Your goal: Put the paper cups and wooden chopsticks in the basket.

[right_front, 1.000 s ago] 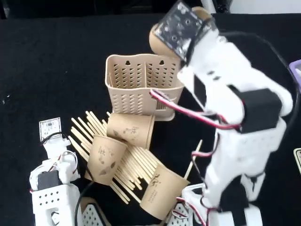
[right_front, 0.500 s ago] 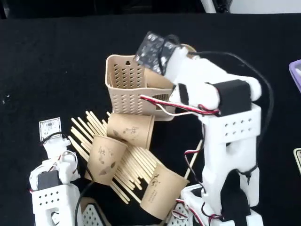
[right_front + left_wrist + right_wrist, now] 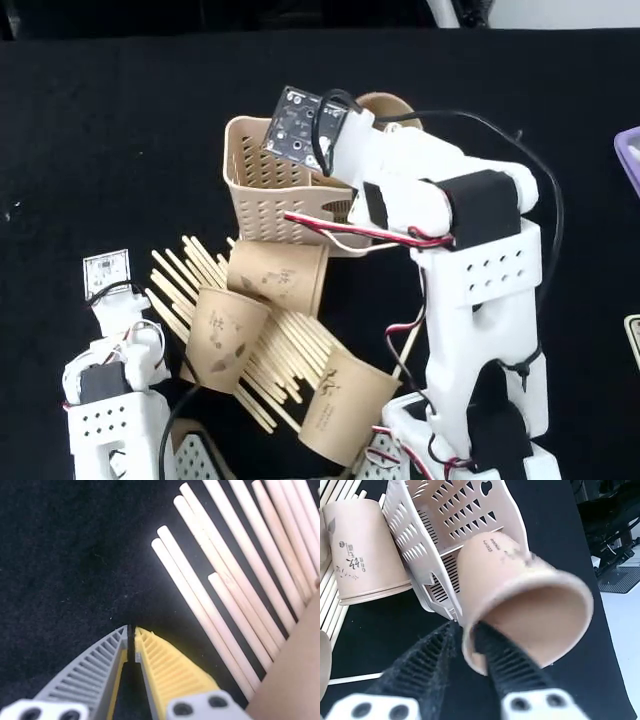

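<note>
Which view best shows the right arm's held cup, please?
The right wrist view: held cup whole, fingers pinching its rim. The high view catches its edge behind the arm; the left wrist view faces chopsticks.

- Right arm (image 3: 480, 270) upright, forearm angled far-left; right gripper (image 3: 464, 629) jaws clamp a paper cup (image 3: 520, 595) rim
- Left arm (image 3: 110, 390) folded low, near left; left gripper (image 3: 131, 631) jaws pressed together

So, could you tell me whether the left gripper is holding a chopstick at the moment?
No, the left gripper is shut on nothing, and the wooden chopsticks lie apart from it on the table.
</note>
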Controlling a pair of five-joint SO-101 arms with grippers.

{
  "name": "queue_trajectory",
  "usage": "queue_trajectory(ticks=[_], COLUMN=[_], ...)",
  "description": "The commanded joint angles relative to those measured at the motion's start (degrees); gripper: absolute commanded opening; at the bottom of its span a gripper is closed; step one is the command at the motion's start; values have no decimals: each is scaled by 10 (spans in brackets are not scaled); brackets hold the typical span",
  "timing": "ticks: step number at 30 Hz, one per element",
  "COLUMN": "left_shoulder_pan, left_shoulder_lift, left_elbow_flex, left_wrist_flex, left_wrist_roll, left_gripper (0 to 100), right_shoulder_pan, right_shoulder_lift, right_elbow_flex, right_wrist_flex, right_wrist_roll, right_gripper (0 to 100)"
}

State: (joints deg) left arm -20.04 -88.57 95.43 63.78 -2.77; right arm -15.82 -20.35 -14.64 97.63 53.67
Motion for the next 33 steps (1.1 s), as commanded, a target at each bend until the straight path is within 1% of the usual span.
queue_trajectory(ticks=[1,3,6,8,11,14,16,19,20,23,27,33], left_shoulder_pan=[10,10,10,10,10,10,10,10,10,10,10,10], left_shoulder_lift=[2,2,2,2,2,2,2,2,2,2,2,2], left_elbow_flex=[0,0,0,0,0,0,0,0,0,0,0,0], left_wrist_flex=[-19,-19,-19,-19,-19,-19,-19,-19,-19,-19,-19,-19], left_wrist_roll=[3,3,3,3,3,3,3,3,3,3,3,3], left_gripper=[37,37,37,37,37,37,37,37,37,37,37,37], right_shoulder_pan=[-10,-11,-11,-11,-9,18,36,40,40,59,67,93], right_shoulder_lift=[-20,-20,-20,-20,-25,-25,-25,-23,-25,-58,-142,-354], right_elbow_flex=[-7,-16,-29,-29,-42,-99,-139,-177,-175,-126,-3,298], right_wrist_flex=[-12,-14,-27,-45,-77,-89,-62,27,39,36,36,36], right_wrist_roll=[1,1,-1,-20,-71,-177,-236,-240,-245,-253,-256,-252], right_gripper=[240,273,271,271,271,264,265,265,265,265,265,265])
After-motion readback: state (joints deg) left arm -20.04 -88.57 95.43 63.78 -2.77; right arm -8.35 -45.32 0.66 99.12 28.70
